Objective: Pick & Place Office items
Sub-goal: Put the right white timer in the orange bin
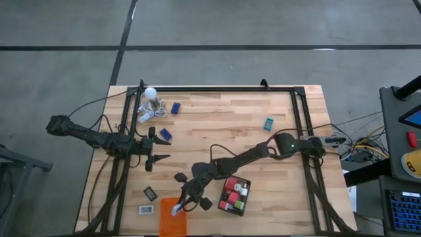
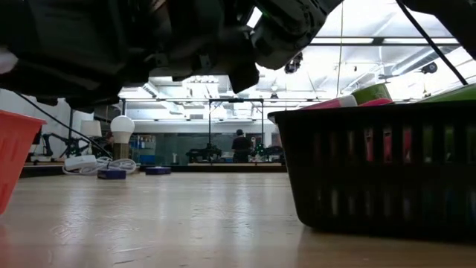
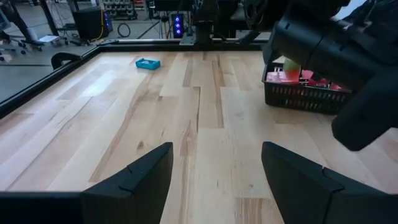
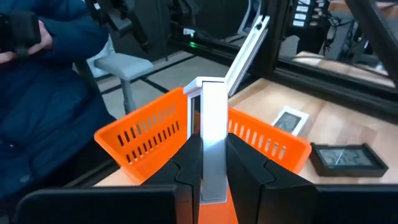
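At the desk's front edge we see the orange tray. Above it the right gripper is clamped on a white rectangle, long axis upright. Near the left edge, the left gripper waits, fingers apart.

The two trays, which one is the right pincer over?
The orange tray at the table's front edge: the right pincer holds a white piece above it. The black tray sits apart, already holding coloured items.
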